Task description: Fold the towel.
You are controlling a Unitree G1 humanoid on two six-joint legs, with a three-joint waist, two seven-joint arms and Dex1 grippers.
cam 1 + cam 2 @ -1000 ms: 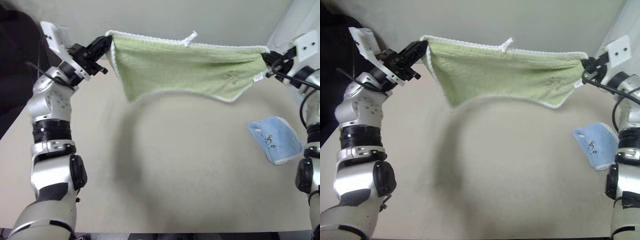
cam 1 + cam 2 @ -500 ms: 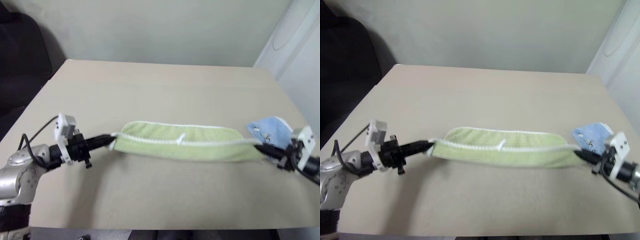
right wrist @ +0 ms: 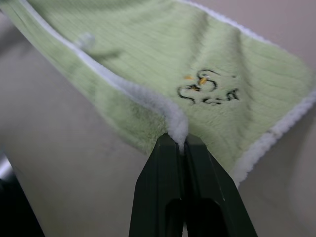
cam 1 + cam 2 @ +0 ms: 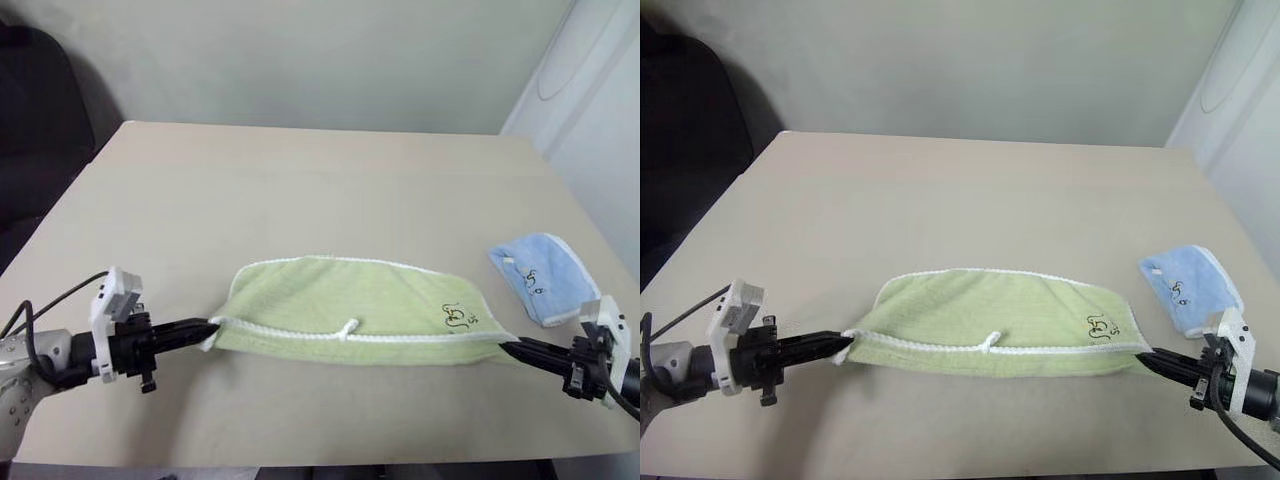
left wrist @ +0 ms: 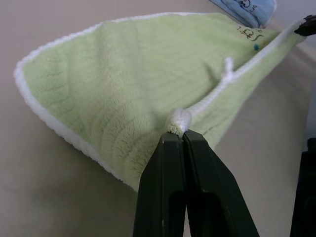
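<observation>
You're looking at a light green towel (image 4: 350,305) of ribbed, fluffy terry cloth with a rough white stitched edging, a smaller blue cloth (image 4: 543,277) of similar soft pile, black fingers (image 5: 170,192) of smooth, faintly glossy plastic, and a matt beige surface (image 4: 300,190) with a fine grain.

towel (image 4: 350,310): light green, white edging, lies across table centre, long side stretched left-right, near edge pulled taut
loop (image 4: 347,328): small, white, mid near edge
motif (image 4: 457,316): dark embroidery, towel's right end
L gripper (image 4: 210,328): low over table at left, fingers pinched on towel's left near corner
R gripper (image 4: 507,348): low at right, fingers clamped on right near corner
blue cloth (image 4: 543,278): folded, just past towel's right end, apart from it
table (image 4: 300,180): beige
</observation>
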